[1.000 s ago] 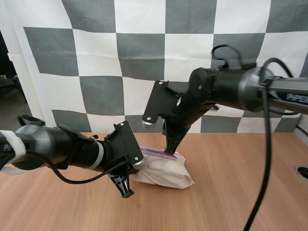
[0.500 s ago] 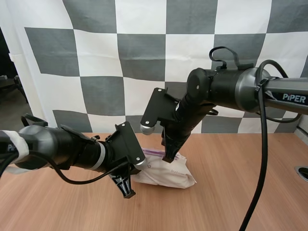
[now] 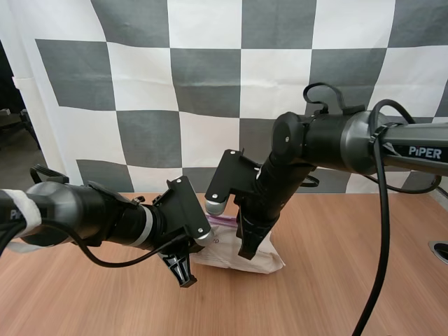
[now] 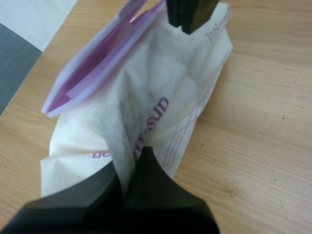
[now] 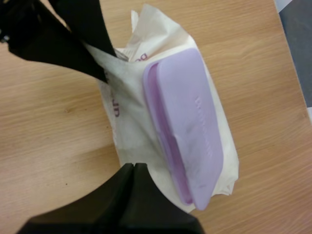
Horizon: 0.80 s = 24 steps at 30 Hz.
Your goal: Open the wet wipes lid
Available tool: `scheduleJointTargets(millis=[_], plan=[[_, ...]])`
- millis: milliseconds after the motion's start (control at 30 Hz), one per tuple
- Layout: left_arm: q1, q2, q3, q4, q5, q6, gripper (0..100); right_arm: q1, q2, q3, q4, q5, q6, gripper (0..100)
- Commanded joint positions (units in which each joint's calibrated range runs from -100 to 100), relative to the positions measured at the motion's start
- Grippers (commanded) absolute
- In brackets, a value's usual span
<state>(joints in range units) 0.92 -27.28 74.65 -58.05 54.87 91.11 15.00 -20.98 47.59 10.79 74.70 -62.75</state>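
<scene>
A white pack of wet wipes [image 3: 218,253] lies on the wooden table [image 3: 336,294], its lavender lid [image 3: 225,220] facing the back. In the left wrist view my left gripper [image 4: 127,165] is shut on a fold of the pack's wrapper [image 4: 170,83] at the near end. The lid [image 4: 97,63] stands slightly ajar from its frame. My right gripper [image 3: 246,252] points down onto the pack's right half. In the right wrist view it [image 5: 132,166] is shut as one dark wedge, tips at the wrapper [image 5: 129,122] beside the lid [image 5: 190,126]. The left gripper [image 5: 97,53] holds the left end.
Bare table surface stretches in front of the pack and to its right. A round hole [image 3: 439,250] sits in the tabletop at the far right edge. Both arms meet at the pack, left from the left, right from the right.
My right gripper has come down and forward, from above the lid's back edge to the pack's front right part. The left gripper and the pack have stayed put.
</scene>
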Motion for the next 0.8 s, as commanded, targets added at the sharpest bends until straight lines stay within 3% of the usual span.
scheduleJointTargets(millis=[0,767], plan=[[-0.03,0.0,-0.1,0.0,0.2,0.0,0,0.0,0.0,0.0,0.0,-3.1,-0.2,0],[-0.03,0.0,-0.1,0.0,0.2,0.3,0,0.0,7.1,-2.9,-1.6,-20.0,-1.3,0]])
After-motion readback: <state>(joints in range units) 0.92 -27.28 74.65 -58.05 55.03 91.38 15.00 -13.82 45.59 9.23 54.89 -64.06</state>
